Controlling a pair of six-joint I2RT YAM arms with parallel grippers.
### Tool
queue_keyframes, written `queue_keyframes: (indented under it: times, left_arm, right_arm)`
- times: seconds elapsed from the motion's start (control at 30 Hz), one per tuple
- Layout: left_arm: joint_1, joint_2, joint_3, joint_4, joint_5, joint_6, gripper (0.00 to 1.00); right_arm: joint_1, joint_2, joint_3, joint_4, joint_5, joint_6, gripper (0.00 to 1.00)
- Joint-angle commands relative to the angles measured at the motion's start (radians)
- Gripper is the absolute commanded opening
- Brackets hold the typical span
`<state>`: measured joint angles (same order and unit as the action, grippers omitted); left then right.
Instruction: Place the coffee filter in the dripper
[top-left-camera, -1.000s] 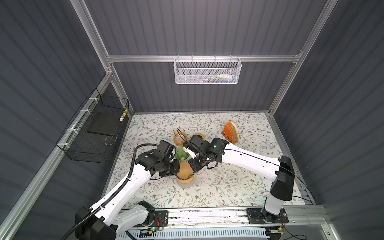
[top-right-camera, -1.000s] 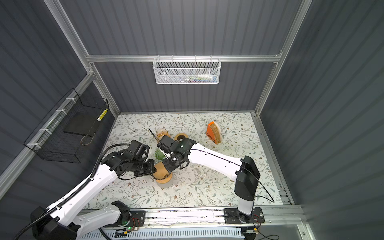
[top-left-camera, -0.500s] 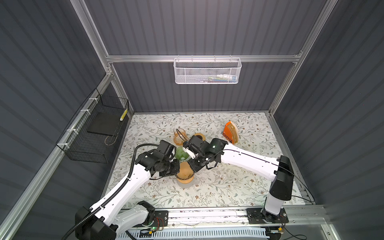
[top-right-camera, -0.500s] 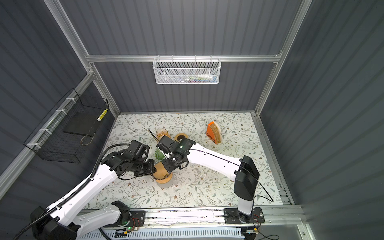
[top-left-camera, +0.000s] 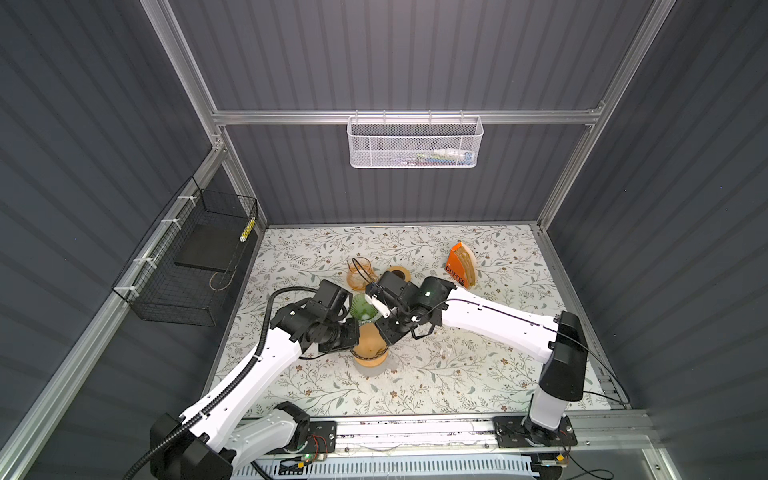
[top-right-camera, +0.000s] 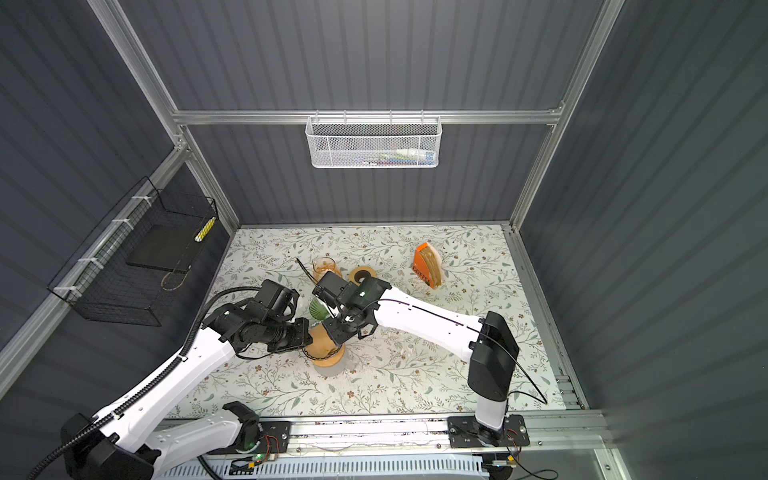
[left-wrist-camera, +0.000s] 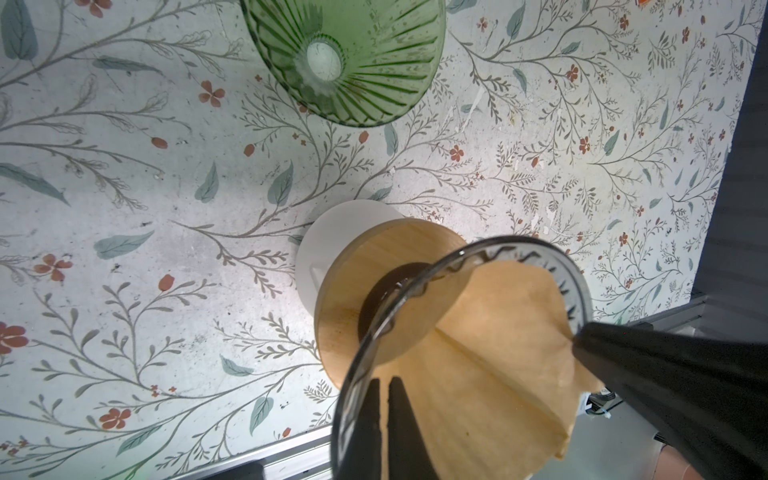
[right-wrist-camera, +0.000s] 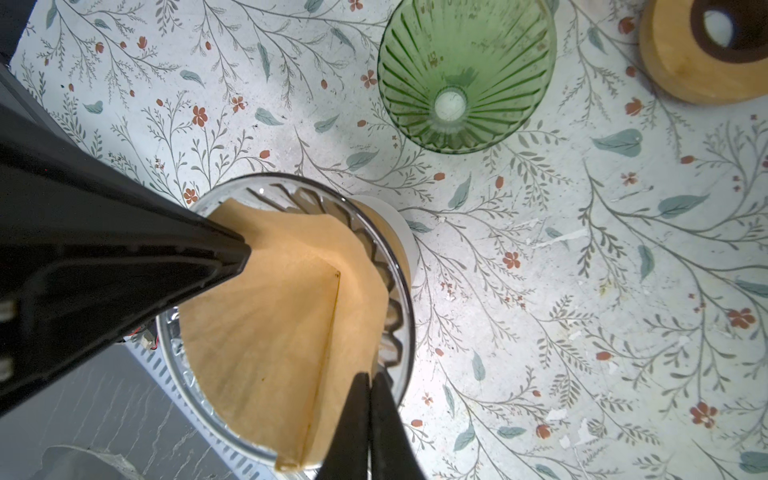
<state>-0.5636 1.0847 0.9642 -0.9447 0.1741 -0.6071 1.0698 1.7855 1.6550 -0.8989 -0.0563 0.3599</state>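
Presently one filter (right-wrist-camera: 282, 324), inside one clear dripper (right-wrist-camera: 392, 320)

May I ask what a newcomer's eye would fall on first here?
At the centre, the left hand and right hand meet, each pinching an edge of the brown paper filter in the clear dripper. Beside it sits an empty green glass dripper, and an orange filter box stands back right.

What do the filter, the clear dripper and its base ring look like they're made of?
Filter: matte tan paper, creased seam.
Clear dripper: glossy, see-through, ribbed; glass or plastic, can't tell.
Base ring: pale wood, seemingly, with faint grain.
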Motion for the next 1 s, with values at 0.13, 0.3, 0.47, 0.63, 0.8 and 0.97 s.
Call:
queue_keyframes:
  times: [0.13, 0.3, 0.47, 0.63, 0.8, 0.97]
  left_arm:
    - [-0.007, -0.006, 0.018, -0.004, -0.022, 0.006, 0.09]
    - [-0.007, -0.008, 0.02, -0.009, -0.029, 0.005, 0.08]
    - [-0.007, -0.01, 0.021, -0.009, -0.032, 0.004, 0.09]
    - [-0.007, -0.013, 0.019, -0.011, -0.033, 0.004, 0.09]
    - [-0.007, -0.013, 0.02, -0.012, -0.033, 0.004, 0.09]
    - [-0.007, -0.016, 0.022, -0.016, -0.033, 0.004, 0.08]
  right_arm:
    - [0.026, -0.066, -0.014, -0.013, 0.026, 0.011, 0.08]
    - [0.046, -0.077, -0.022, -0.009, 0.002, 0.015, 0.08]
    - [0.067, -0.082, -0.053, 0.01, -0.041, 0.039, 0.08]
    - [0.081, -0.081, -0.085, 0.028, -0.056, 0.062, 0.08]
    - [0.084, -0.074, -0.098, 0.042, -0.054, 0.072, 0.08]
    - [0.084, -0.059, -0.103, 0.042, -0.045, 0.07, 0.08]
